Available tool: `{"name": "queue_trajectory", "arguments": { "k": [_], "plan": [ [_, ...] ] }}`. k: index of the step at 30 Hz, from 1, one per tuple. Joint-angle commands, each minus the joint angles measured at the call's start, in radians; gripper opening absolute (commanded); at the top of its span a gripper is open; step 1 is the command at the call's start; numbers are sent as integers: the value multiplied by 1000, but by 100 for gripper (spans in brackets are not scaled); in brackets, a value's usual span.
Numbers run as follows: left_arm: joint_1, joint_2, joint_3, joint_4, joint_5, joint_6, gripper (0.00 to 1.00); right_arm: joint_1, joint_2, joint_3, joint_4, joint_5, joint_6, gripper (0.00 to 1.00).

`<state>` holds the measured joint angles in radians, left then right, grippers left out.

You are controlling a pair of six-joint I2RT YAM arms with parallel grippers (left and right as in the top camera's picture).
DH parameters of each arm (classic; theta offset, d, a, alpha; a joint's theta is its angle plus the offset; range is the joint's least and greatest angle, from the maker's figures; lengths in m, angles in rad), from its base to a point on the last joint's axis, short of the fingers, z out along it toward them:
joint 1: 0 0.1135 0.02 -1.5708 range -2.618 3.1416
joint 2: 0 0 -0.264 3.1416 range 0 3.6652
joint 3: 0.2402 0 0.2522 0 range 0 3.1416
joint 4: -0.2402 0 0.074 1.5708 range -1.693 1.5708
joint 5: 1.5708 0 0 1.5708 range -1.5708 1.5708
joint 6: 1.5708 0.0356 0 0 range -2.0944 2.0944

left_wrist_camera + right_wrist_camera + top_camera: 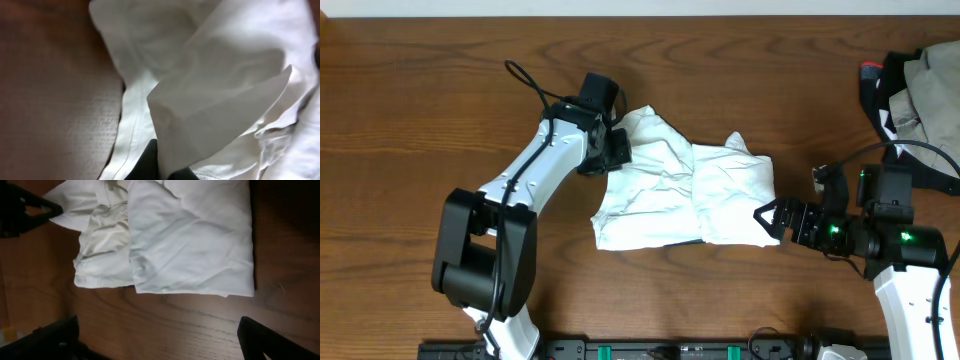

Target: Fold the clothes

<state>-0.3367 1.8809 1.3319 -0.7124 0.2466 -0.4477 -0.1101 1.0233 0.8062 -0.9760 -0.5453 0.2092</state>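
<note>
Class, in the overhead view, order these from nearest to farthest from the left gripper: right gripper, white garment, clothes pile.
1. white garment, centre, pinched by the left gripper.
2. right gripper, open, at the garment's right edge.
3. clothes pile, top right of the view.
</note>
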Motion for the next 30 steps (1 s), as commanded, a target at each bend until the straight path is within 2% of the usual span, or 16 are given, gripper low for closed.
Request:
{"name": "queue_trajectory", "arguments": {
  "k": [1,21,22,24,30],
  "plan": [
    [6,-14,-5,-33,-27,-3,6,0,-6,-2,-1,12,-16,99],
    [6,-14,-5,-170,-27,-21,7,0,-6,-2,0,26,-35,99],
    [6,-14,-5,-174,-27,-21,17,0,-6,-2,0,26,-35,99],
    [6,-14,-5,-176,-28,-21,51,0,-6,-2,0,26,-35,99],
    [6,-14,-5,-178,-28,-18,52,0,-6,-2,0,26,-40,99]
  ]
}}
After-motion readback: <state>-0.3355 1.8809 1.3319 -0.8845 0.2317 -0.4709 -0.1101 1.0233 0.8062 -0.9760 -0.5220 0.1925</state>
